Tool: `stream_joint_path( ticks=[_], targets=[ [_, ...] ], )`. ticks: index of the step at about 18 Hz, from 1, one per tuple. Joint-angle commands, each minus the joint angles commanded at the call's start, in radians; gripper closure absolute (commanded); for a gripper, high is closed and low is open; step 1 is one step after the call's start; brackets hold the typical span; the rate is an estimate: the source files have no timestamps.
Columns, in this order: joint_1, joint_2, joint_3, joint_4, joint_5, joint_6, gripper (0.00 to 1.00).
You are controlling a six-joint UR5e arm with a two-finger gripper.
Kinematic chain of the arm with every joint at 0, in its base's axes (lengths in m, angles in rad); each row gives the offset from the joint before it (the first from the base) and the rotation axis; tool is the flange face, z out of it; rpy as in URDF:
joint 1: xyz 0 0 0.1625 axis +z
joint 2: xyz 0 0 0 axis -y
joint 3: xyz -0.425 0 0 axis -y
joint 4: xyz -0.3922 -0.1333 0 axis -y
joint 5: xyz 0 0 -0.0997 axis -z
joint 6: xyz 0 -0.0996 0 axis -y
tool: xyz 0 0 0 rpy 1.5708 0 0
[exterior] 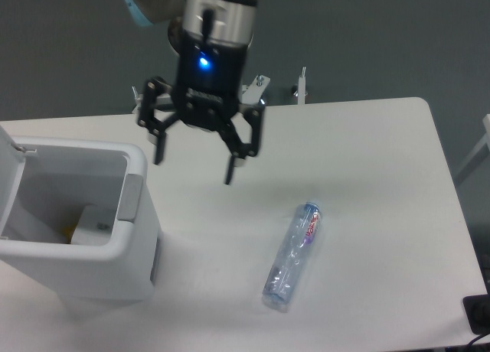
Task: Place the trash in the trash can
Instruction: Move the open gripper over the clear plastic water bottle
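Note:
A clear crushed plastic bottle with a red-white label lies on the white table, right of centre near the front. The white boxy trash can stands at the left with its lid up; something white and a bit of yellow lie inside, and I cannot tell if it is the paper packet. My gripper hangs open and empty above the table, just right of the can's rim and up-left of the bottle.
A small white upright part stands at the table's back edge. A dark object sits off the table's right front corner. The table's right edge runs well away from the bottle's side.

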Motion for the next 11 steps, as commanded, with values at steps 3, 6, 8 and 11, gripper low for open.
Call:
stream_joint_path(
  ticks=[3,6,8,11],
  targets=[
    [0.058,-0.066,0.008,0.003,0.02,0.063,0.0],
    [0.086,-0.155,0.035,-0.003,0.105,0.097,0.0],
    [0.085,-0.211,0.035,-0.003,0.2,0.098,0.0],
    [0.08,-0.287,0.064,-0.003,0.213,0.129,0.0]
  ],
)
